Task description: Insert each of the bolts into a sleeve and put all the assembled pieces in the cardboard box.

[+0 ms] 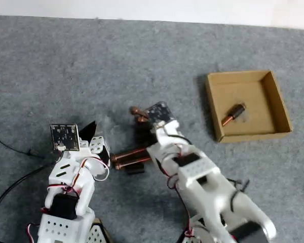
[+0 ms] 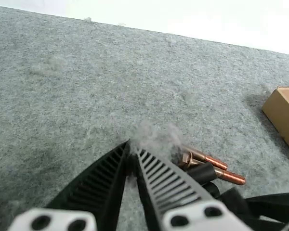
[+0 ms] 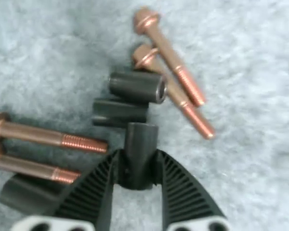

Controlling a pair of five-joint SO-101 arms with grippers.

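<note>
Pinches a black sleeve in the right claw, among loose copper bolts and other sleeves at the middle of the table. Holds the left claw pressed together just left of that pile. Finds one assembled piece lying inside the cardboard box, well apart to the right.

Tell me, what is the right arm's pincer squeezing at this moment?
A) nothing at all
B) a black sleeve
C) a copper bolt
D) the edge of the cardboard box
B: in the right wrist view, the right pincer is clamped on a black sleeve that stands between its ribbed fingers.
</note>
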